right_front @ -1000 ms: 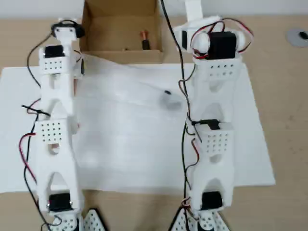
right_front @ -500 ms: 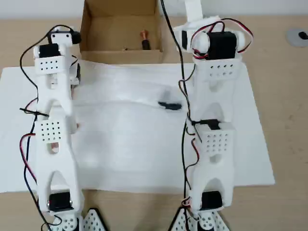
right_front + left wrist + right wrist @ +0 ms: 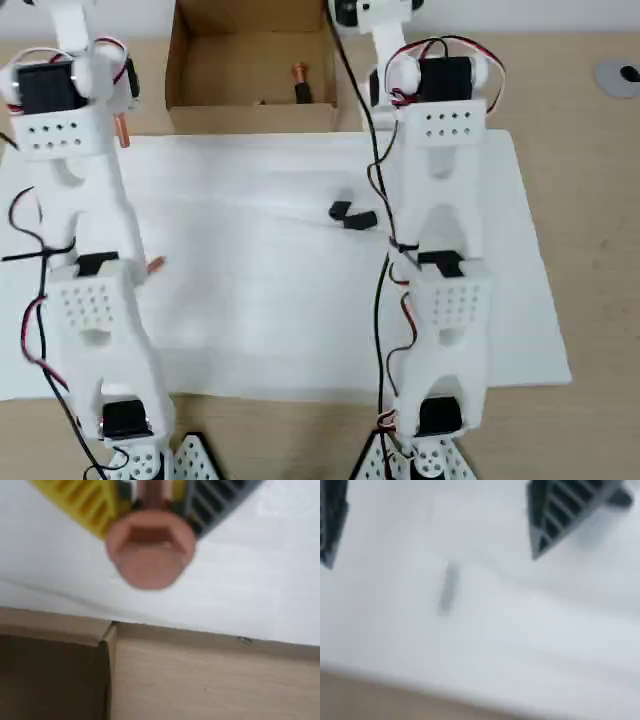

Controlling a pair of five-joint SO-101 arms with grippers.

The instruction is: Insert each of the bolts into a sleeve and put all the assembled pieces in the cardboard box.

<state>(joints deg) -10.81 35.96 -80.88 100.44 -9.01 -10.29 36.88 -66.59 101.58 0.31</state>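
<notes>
The bolt (image 3: pixel 150 555), judged stiff and slick, is pinched at its shank by the left gripper (image 3: pixel 150 502), box (image 3: pixel 250 118) at two o'clock; the right gripper (image 3: pixel 432 555) is spread.

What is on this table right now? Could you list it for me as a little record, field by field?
Left gripper: shut on a copper bolt, just outside the cardboard box
Right gripper: open, over the white sheet
In the box: what looks like one assembled piece
On the sheet: black sleeves lying loose; second bolt beside the left arm
Not yet done: held bolt has no sleeve on it
</notes>
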